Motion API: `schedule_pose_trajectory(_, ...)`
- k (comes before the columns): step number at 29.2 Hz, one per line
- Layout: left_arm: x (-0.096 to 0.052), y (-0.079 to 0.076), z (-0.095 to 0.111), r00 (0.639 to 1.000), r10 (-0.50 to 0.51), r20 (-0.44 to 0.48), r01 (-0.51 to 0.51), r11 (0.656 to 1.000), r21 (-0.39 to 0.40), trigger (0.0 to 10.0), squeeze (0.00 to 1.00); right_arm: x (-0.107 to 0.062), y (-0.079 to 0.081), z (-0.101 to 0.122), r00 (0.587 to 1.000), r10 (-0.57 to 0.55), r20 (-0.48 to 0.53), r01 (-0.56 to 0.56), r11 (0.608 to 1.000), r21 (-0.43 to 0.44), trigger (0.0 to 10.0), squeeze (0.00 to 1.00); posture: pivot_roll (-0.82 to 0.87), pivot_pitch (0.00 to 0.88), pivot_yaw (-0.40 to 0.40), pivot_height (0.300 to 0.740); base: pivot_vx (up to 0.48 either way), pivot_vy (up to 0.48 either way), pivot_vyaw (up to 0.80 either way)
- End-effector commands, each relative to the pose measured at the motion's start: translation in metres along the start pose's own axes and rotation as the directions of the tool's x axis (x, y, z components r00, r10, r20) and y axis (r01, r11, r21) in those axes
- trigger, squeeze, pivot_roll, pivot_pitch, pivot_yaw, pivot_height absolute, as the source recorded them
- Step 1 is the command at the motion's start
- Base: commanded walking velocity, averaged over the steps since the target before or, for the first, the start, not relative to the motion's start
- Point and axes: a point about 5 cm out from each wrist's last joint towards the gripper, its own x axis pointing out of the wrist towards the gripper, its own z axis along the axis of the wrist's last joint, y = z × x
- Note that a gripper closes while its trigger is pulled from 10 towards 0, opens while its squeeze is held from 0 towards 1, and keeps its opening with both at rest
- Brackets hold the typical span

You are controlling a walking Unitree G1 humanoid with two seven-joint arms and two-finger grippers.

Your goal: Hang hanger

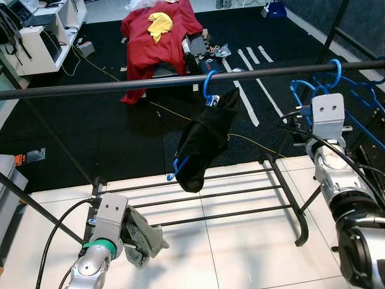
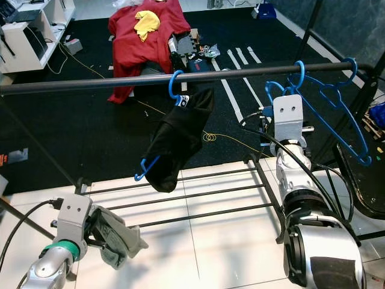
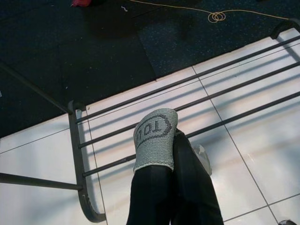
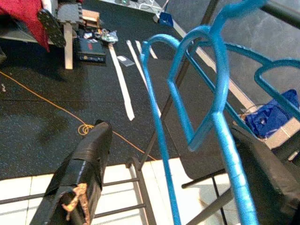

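Near left, the left gripper (image 3: 176,187) is closed on a soft grey knit sock (image 3: 155,138). Farther right, the right gripper (image 4: 154,206) is spread around a blue hanger (image 2: 325,99) hooked on the dark rail (image 1: 120,84): light, stiff, slick plastic, best held at its neck. A black garment (image 1: 204,141) hangs mid-rail.

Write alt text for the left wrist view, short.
The left gripper is shut on a grey sock with dark lettering, held above the clothes rack's low black bars over white floor tiles. Beyond lies dark carpet with a yellow cable.
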Motion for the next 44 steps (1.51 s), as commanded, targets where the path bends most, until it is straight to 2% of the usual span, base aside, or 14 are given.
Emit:
schedule_pose_trajectory(1, -0.005, 0.002, -0.012, 0.999, 0.006, -0.047, -0.007, 1.0, -0.003, 10.0, 0.0, 0.0, -0.002, -0.004, 1.0, -0.002, -0.024, 0.002, 1.0, -0.011, 0.1, 0.0, -0.09, 0.175, 0.113, 0.74, 0.0, 0.0, 0.0)
schedule_pose_trajectory(18, -0.005, 0.006, -0.012, 0.998, 0.023, -0.05, -0.023, 1.0, -0.007, 10.0, 0.0, 0.002, -0.001, 0.002, 1.0, 0.0, -0.01, 0.0, 0.999, -0.036, 0.0, 0.0, -0.08, 0.174, 0.112, 0.74, 0.0, 0.0, 0.0)
schedule_pose_trajectory(24, -0.004, 0.005, -0.011, 0.999, 0.018, -0.048, -0.018, 1.0, -0.006, 10.0, 0.0, 0.004, 0.003, 0.01, 0.999, 0.012, 0.032, -0.011, 0.999, -0.031, 0.0, 0.0, -0.09, 0.169, 0.119, 0.74, 0.0, 0.0, 0.0)
schedule_pose_trajectory(31, -0.001, 0.0, -0.01, 0.999, 0.003, -0.045, -0.004, 1.0, -0.004, 10.0, 0.0, 0.003, 0.018, 0.028, 0.987, 0.062, 0.148, -0.068, 0.997, 0.035, 0.0, 0.0, -0.11, 0.165, 0.124, 0.74, 0.0, 0.0, 0.0)
schedule_pose_trajectory(34, 0.0, -0.002, -0.009, 0.999, -0.001, -0.043, 0.0, 1.0, -0.008, 10.0, 0.0, -0.003, 0.027, 0.035, 0.97, 0.091, 0.226, -0.115, 0.989, 0.093, 0.0, 0.0, -0.12, 0.165, 0.117, 0.74, 0.0, 0.0, 0.0)
schedule_pose_trajectory(36, 0.0, -0.004, -0.01, 0.999, -0.002, -0.042, 0.002, 1.0, -0.01, 10.0, 0.0, -0.016, 0.034, 0.036, 0.951, 0.124, 0.282, -0.159, 0.982, 0.106, 0.2, 0.0, -0.14, 0.171, 0.113, 0.74, 0.0, 0.0, 0.0)
schedule_pose_trajectory(37, 0.0, -0.004, -0.01, 0.999, -0.002, -0.042, 0.002, 1.0, -0.01, 10.0, 0.0, -0.016, 0.034, 0.036, 0.951, 0.124, 0.282, -0.159, 0.982, 0.106, 0.2, 0.0, -0.14, 0.171, 0.113, 0.74, 0.0, 0.0, 0.0)
schedule_pose_trajectory(38, 0.0, -0.005, -0.01, 0.999, -0.008, -0.043, 0.007, 1.0, -0.009, 10.0, 0.0, -0.026, 0.038, 0.035, 0.943, 0.14, 0.303, -0.181, 0.977, 0.112, 7.1, 0.0, -0.14, 0.171, 0.113, 0.74, 0.0, 0.0, 0.0)
schedule_pose_trajectory(39, 0.0, -0.005, -0.01, 0.999, -0.008, -0.043, 0.007, 1.0, -0.009, 10.0, 0.0, -0.026, 0.038, 0.035, 0.943, 0.14, 0.303, -0.181, 0.977, 0.112, 7.1, 0.0, -0.14, 0.171, 0.113, 0.74, 0.0, 0.0, 0.0)
schedule_pose_trajectory(40, 0.0, -0.007, -0.011, 0.999, -0.021, -0.043, 0.021, 1.0, -0.002, 10.0, 0.0, -0.042, 0.042, 0.03, 0.939, 0.159, 0.305, -0.205, 0.971, 0.125, 10.0, 0.0, -0.15, 0.175, 0.114, 0.74, 0.0, 0.0, 0.0)
schedule_pose_trajectory(42, -0.001, -0.011, -0.011, 0.998, -0.045, -0.043, 0.046, 0.999, 0.01, 10.0, 0.0, -0.072, 0.048, 0.015, 0.944, 0.183, 0.273, -0.227, 0.964, 0.139, 10.0, 0.0, -0.17, 0.182, 0.118, 0.74, 0.0, 0.0, 0.0)
schedule_pose_trajectory(43, -0.001, -0.011, -0.011, 0.998, -0.045, -0.043, 0.046, 0.999, 0.01, 10.0, 0.0, -0.072, 0.048, 0.015, 0.944, 0.183, 0.273, -0.227, 0.964, 0.139, 10.0, 0.0, -0.17, 0.182, 0.118, 0.74, 0.0, 0.0, 0.0)
schedule_pose_trajectory(44, -0.001, -0.013, -0.011, 0.997, -0.061, -0.043, 0.062, 0.998, 0.013, 10.0, 0.0, -0.086, 0.049, 0.007, 0.95, 0.185, 0.253, -0.224, 0.965, 0.137, 10.0, 0.0, -0.19, 0.186, 0.125, 0.74, 0.0, 0.0, 0.0)
